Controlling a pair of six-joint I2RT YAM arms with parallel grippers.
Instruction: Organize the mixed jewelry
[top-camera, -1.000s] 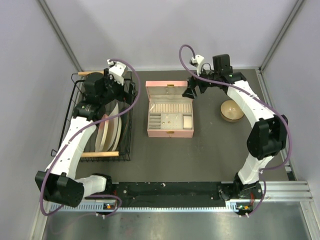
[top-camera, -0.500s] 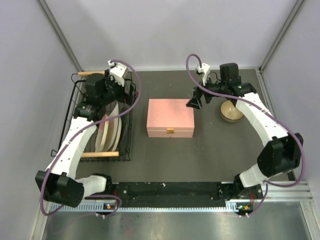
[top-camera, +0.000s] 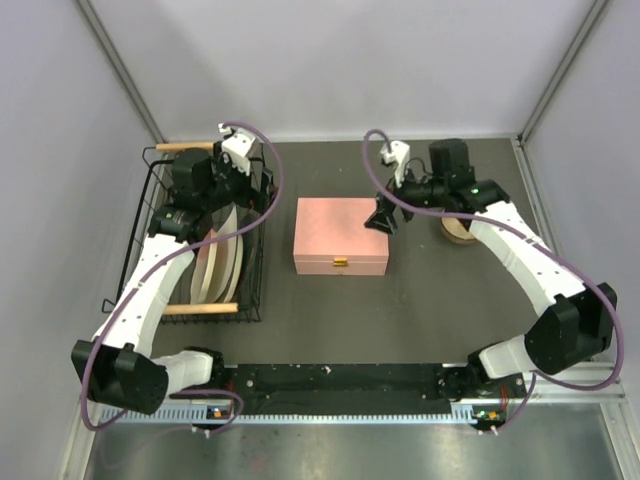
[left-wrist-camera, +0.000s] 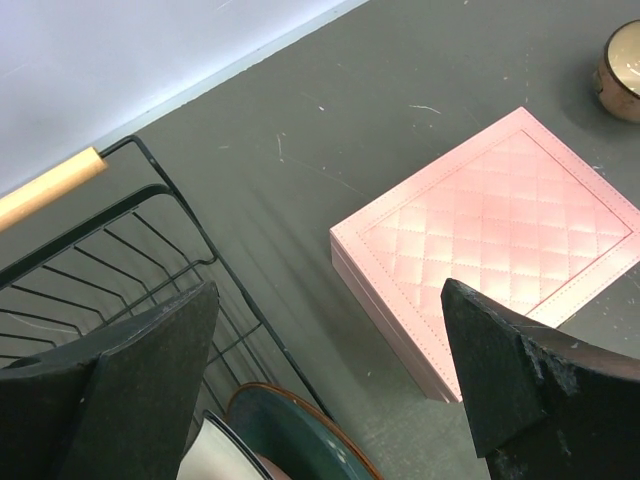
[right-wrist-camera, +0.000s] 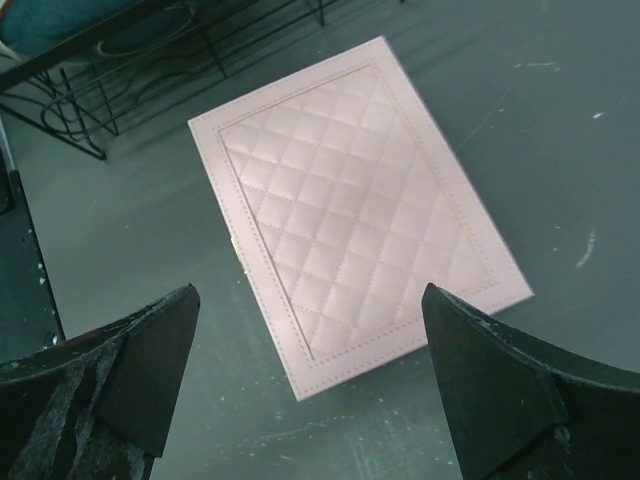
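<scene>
Your right tool (top-camera: 381, 217) stands wide open with nothing between its fingers. It hangs at the upper right corner of the pink box (top-camera: 340, 236) in the middle of the overhead frame, and its own camera looks down on the quilted lid. Your left tool (top-camera: 243, 183) is released too and empty, over the far end of the wire dish rack (top-camera: 200, 309) at the left of the frame, where plates (top-camera: 218, 265) stand on edge. The box is shut, its small gold clasp (top-camera: 340, 262) on the near side. No jewelry shows in any view, so you cannot tell where it lies. A round wooden bowl (top-camera: 456, 233) sits on the dark surface (top-camera: 400, 310) right of the box, partly behind the right arm
</scene>
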